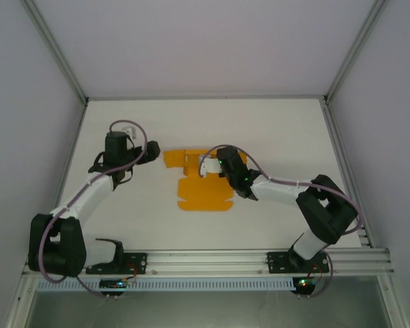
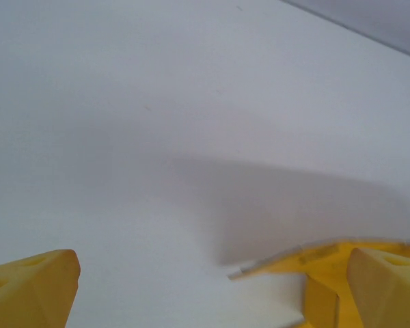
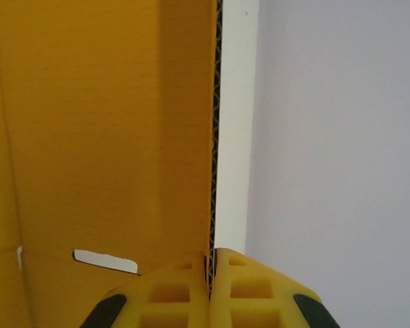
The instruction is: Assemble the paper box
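White bench (image 1: 273, 130), one box (image 1: 205, 197): right jaws clenched on raised flap (image 3: 109, 137), left jaws wide apart beside it; we fear the unheld sheet dragging

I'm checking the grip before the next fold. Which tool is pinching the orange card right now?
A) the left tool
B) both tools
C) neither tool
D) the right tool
D: the right tool has its fingers closed on an edge of the paper box, while the left tool stands with its fingers wide apart and nothing between them.
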